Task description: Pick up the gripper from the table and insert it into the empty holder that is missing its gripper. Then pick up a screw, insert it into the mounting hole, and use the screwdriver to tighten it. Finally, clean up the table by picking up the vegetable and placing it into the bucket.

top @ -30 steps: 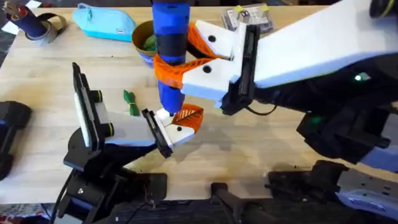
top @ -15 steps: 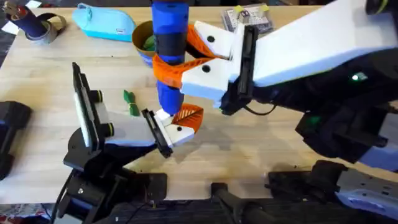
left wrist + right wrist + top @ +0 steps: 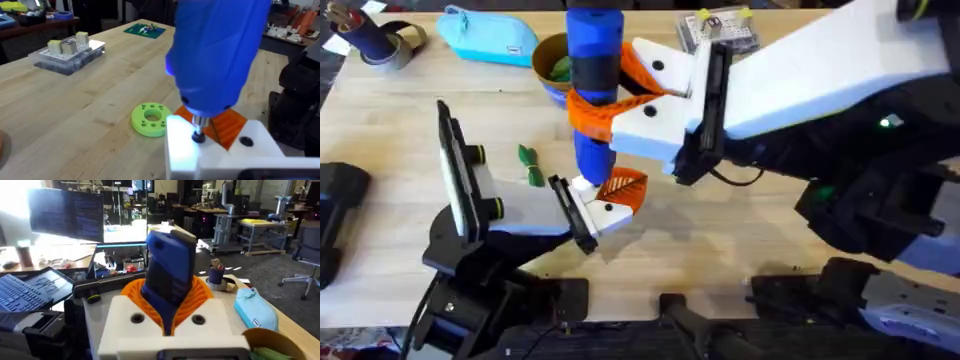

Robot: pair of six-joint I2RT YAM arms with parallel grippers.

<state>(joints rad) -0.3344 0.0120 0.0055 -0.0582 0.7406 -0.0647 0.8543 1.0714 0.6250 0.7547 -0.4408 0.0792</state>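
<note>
Almost nothing has moved since a second ago: the right arm has drifted only slightly, and the screwdriver (image 3: 592, 85) stands as it did, upright over the left gripper (image 3: 582, 208).

Taking the left arm as the landmark and working outward from the robot's side: its black part (image 3: 470, 270) sits on the near side of the table (image 3: 720, 250), and its white block angles up toward the middle. The gripper (image 3: 625, 190) (the small orange ribbed finger) is seated at the block's far tip. In the left wrist view the screwdriver's metal tip (image 3: 198, 134) meets the white block at a small dark spot, with the orange finger (image 3: 227, 125) just behind; whether that spot is the screw or the mounting hole cannot be told.

The right gripper (image 3: 605, 105) is closed around the screwdriver's blue handle, its orange pads (image 3: 200, 296) pressed on either side. The left gripper is shut.

Just beyond the left arm's knobs lies a green vegetable piece (image 3: 529, 166). Farther off stands the bucket (image 3: 549, 62), something green inside, with a light-blue pouch (image 3: 488, 35) beside it
</note>
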